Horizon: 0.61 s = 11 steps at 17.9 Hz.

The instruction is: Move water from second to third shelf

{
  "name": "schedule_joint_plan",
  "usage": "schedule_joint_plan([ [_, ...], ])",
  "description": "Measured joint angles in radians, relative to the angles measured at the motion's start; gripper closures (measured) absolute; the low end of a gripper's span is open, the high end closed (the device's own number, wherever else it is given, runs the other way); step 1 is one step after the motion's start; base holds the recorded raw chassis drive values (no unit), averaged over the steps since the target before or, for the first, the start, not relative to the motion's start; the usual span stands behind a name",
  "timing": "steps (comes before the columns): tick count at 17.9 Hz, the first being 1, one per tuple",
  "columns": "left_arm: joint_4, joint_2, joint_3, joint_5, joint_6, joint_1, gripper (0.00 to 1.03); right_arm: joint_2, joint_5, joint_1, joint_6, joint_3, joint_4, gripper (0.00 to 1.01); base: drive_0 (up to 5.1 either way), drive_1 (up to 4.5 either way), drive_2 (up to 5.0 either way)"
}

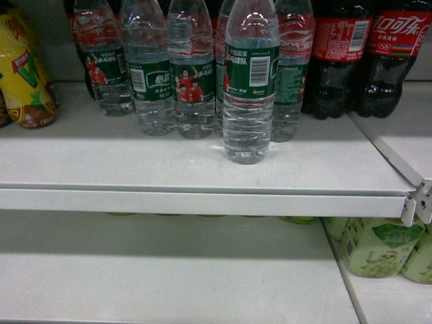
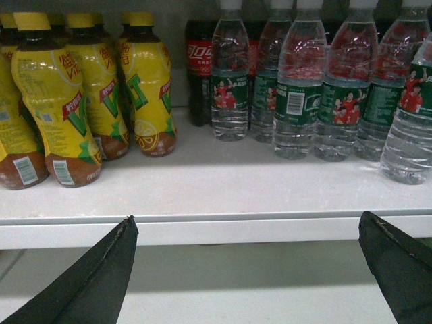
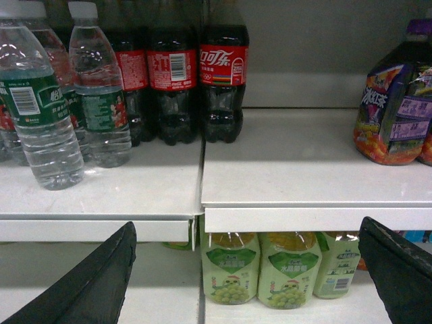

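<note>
Clear ribbed water bottle [image 1: 248, 88] with dark green label, white barcode, red-shirted figures, dark cola bottles [image 1: 368, 54] with red labels, yellow tea bottles [image 2: 81, 94], pale green grape drinks [image 3: 260, 266], white shelf [image 1: 202, 169], black end effector fingers [image 2: 81, 283].

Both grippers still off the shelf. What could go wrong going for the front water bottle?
1. The front water bottle stands close ahead of other water bottles; an open finger could topple them.
2. Cola bottles stand just to its right, possibly crowding the right gripper.
3. Green drink bottles already sit on the shelf below, narrowing placement there.
</note>
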Motion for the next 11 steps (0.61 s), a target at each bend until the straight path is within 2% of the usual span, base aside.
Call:
schedule_joint_plan([
  [11,0.000,0.000,0.000,0.000,0.000,0.000,0.05,0.000,0.000,0.000,0.000,0.000,0.000,0.03,0.0,0.00,0.0],
])
